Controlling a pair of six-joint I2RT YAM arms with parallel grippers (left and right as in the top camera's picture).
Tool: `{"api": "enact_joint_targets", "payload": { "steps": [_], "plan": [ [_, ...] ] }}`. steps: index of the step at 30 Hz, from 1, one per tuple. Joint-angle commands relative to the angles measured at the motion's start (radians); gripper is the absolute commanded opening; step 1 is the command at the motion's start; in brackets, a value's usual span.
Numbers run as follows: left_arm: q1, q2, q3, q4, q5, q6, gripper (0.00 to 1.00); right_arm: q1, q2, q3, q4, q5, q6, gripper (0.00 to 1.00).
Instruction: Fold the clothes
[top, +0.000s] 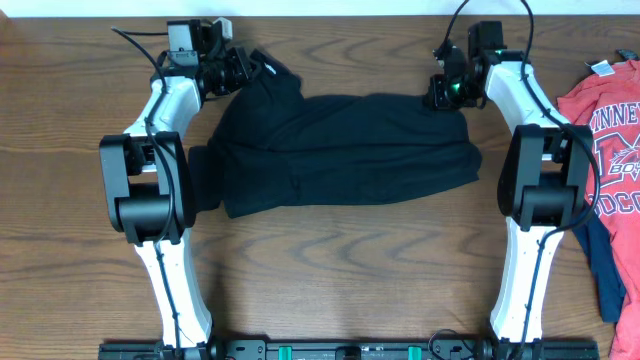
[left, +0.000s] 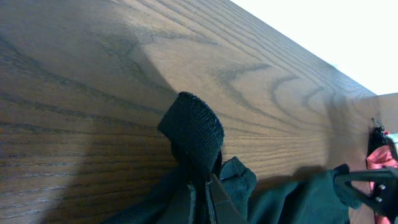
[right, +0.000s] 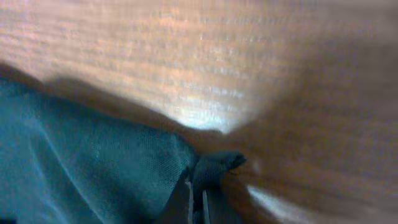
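The clothes (top: 340, 150), a black T-shirt, lie in a wide folded band across the back half of the table. My left gripper (top: 240, 68) is shut on the shirt's far left corner; in the left wrist view a ribbed black fold (left: 193, 134) sticks out past the closed fingertips (left: 202, 199). At the far right corner my right gripper (top: 440, 92) is shut on the fabric too. The right wrist view is blurred, but a small black tuft (right: 214, 165) shows pinched between the fingertips (right: 197, 202), with shirt cloth (right: 81, 162) spread to the left.
A red T-shirt with white lettering (top: 610, 130) lies at the right edge, over a navy garment (top: 605, 260). Both arm bases (top: 350, 348) stand at the near edge. Bare wood (top: 340, 280) stretches in front of the shirt.
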Motion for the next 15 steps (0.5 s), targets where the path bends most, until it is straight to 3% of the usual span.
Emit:
{"api": "enact_joint_targets", "payload": {
  "steps": [1,15],
  "plan": [
    [0.001,-0.047,-0.001,-0.01,0.014,0.032,0.06,0.0,0.011,0.092,-0.039,-0.005,0.018,0.01],
    [0.002,-0.33,-0.001,-0.2,-0.05,0.114,0.06,-0.018,0.011,0.369,-0.3,-0.005,-0.011,0.01]
  ]
}}
